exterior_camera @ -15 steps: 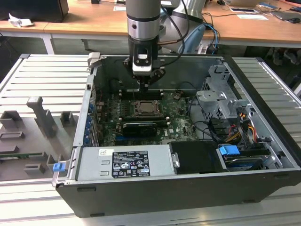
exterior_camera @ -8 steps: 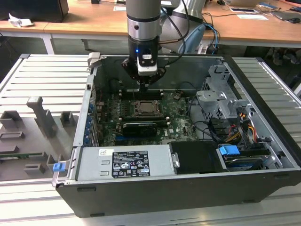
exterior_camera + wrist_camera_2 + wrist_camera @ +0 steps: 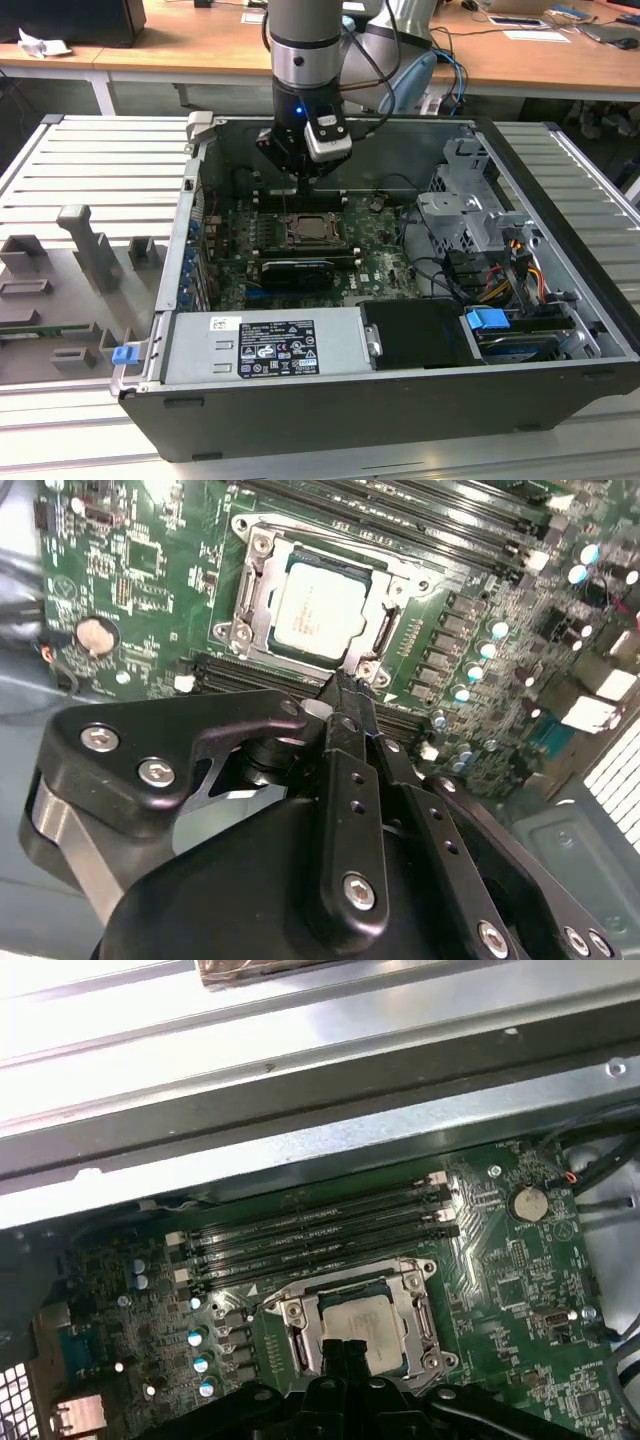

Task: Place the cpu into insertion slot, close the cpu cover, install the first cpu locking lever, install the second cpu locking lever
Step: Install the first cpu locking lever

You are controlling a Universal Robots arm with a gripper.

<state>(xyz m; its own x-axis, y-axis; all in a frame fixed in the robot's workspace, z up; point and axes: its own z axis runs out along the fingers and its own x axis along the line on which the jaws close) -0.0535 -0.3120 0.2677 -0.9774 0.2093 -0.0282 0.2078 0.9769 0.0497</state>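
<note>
The cpu (image 3: 318,608) lies flat in the slot (image 3: 228,632) with the cover (image 3: 330,548) down around it, mid-board (image 3: 375,262), just on the near side of the memory slots (image 3: 300,196) in the exterior view. The gripper (image 3: 345,690) hangs over the slot's edge with its fingers pressed together and nothing between them. Seating and covering look done, so the lever stage seems to be in hand, though whether the levers are latched cannot be told. That work calls for a fine, steady push that keeps clear of the cpu and cover.
</note>
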